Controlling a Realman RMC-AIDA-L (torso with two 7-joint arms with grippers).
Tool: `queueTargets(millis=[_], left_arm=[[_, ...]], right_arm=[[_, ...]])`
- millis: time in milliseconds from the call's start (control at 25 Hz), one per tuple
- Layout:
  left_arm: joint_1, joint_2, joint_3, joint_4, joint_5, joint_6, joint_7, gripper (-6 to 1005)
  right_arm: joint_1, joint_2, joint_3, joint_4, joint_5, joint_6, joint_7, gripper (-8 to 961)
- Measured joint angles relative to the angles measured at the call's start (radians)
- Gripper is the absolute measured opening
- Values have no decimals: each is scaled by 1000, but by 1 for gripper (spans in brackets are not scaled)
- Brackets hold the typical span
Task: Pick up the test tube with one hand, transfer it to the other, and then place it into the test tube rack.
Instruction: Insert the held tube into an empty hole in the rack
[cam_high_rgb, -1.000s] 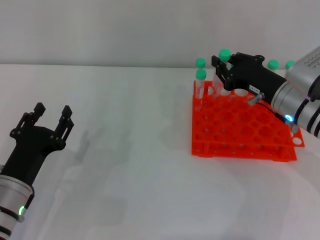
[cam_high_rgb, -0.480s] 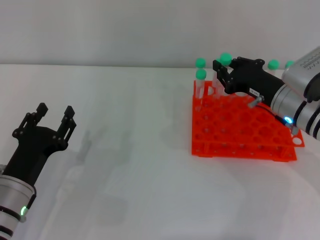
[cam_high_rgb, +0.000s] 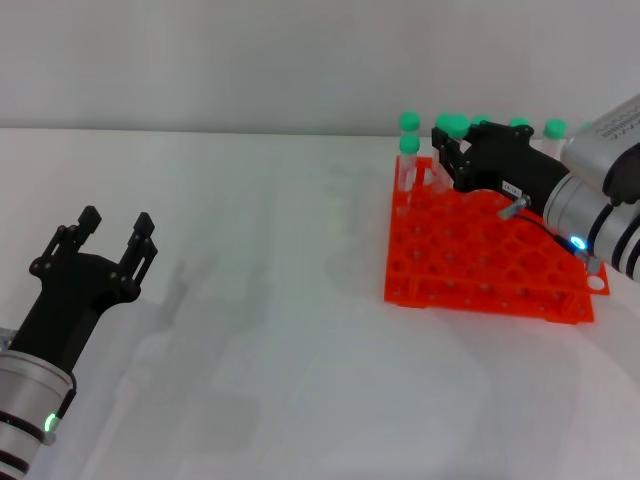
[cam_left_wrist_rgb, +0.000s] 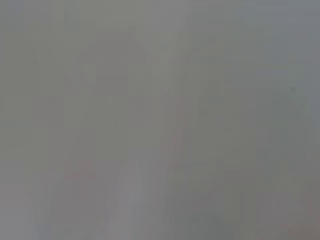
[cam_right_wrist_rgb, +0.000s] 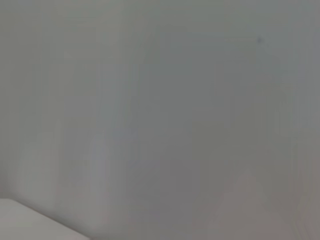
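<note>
The orange-red test tube rack (cam_high_rgb: 470, 268) stands on the white table at the right in the head view. Several green-capped tubes stand in its back rows, two of them at the back left corner (cam_high_rgb: 409, 146). My right gripper (cam_high_rgb: 448, 158) reaches over the rack's back left part. Its fingers are closed around a test tube whose green cap (cam_high_rgb: 452, 125) shows just above them. The tube's lower part is hidden by the fingers. My left gripper (cam_high_rgb: 117, 218) is open and empty at the near left, far from the rack. Both wrist views show only plain grey.
More green caps (cam_high_rgb: 553, 127) show along the rack's back row behind my right wrist (cam_high_rgb: 590, 215). The white table (cam_high_rgb: 260, 300) spreads between the two arms. A pale wall runs behind the table's far edge.
My right gripper has moved slightly right and down over the rack, the held tube's cap with it. The rack has shifted a little. My left gripper has crept slightly to the right.
</note>
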Motion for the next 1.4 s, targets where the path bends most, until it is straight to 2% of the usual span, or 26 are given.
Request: queueTargets(millis=[640,1080,1320,1400], left_arm=[[-8,1,-1,-4,-1,-4,-5,643],[-9,2,-1,-9,-6,-5,-5,646],[-9,2,-1,-9,-6,-6,-4,648],[-9,2,-1,-9,-6,-7,-4,649]], right_arm=[[-2,0,-6,-13,8,16,10,318],[-10,0,-5,-29,8,-16,11,515],[-79,-1,8,-39,8,-215,4,748],[-111,-2,29,-44,8,-274,2,751]])
